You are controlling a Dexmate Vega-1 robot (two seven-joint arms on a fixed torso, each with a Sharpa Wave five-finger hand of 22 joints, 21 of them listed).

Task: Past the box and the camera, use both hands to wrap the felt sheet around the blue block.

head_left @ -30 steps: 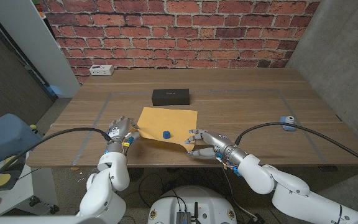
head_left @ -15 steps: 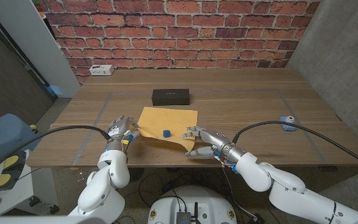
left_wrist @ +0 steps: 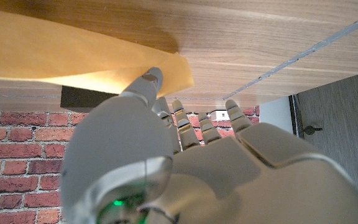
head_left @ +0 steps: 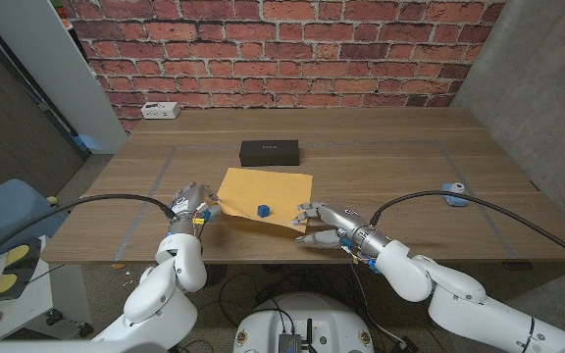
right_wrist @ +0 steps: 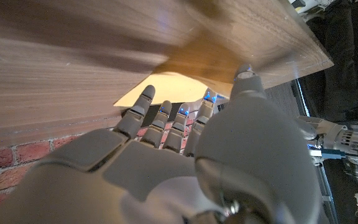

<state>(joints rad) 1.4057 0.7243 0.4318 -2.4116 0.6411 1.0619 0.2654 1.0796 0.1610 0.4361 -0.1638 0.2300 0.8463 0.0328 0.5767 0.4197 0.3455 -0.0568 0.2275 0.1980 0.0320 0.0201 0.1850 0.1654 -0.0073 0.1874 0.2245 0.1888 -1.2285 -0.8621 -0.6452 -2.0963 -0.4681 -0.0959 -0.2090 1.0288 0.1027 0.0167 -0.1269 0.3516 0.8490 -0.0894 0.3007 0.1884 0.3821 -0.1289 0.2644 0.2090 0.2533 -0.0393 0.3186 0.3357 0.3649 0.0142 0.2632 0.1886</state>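
Observation:
The tan felt sheet (head_left: 263,189) lies on the table with the small blue block (head_left: 262,209) on its near part. My left hand (head_left: 192,204) is at the sheet's near left corner. In the left wrist view its thumb (left_wrist: 148,81) touches the slightly raised corner of the felt sheet (left_wrist: 73,59), and the other fingers are spread away from it. My right hand (head_left: 322,224) is at the near right corner, fingers spread toward the edge. The right wrist view is blurred and shows the felt sheet (right_wrist: 166,84) just beyond the fingertips.
A black box (head_left: 270,152) lies just behind the sheet. A small blue camera (head_left: 451,190) sits at the right of the table. A white power strip (head_left: 160,111) is at the far left corner. Both hands are close to the table's near edge (head_left: 263,257).
My right hand has shifted a little at the sheet's near right corner, which has moved slightly with it. The left hand and the block have stayed put.

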